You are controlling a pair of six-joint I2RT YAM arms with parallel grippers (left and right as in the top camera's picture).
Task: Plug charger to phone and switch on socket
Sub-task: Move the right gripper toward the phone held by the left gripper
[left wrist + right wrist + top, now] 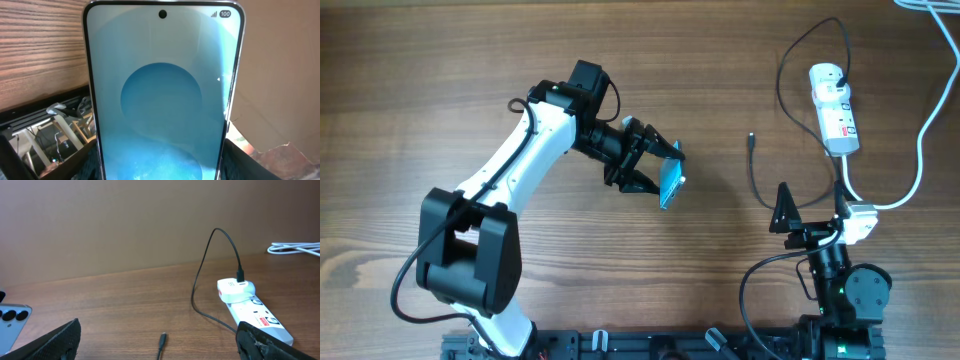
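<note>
Setting: A wood-grain table (pixel 440 60) seen from above, with both robot arms based at its 6 o'clock edge.
Left gripper (pixel 666 173): Reaches to mid-table, its fingers clamped on the phone (pixel 671 182).
Phone: Held on edge near the table's centre. The turquoise screen fills the left wrist view, and its rear lenses show in the right wrist view.
Right gripper (pixel 810 213): Raised at the table's 5 o'clock, jaws spread wide with nothing between them.
Charger (pixel 751 140): Its thin black cable rises from the adapter and loops over the wood. The free plug tip lies at 11 o'clock from the right gripper, well apart from the phone.
Socket (pixel 834 122): The white strip lies at the table's 2 o'clock with an adapter fitted at its far end. Its thick white lead (pixel 923 140) curves away toward 3 o'clock.
</note>
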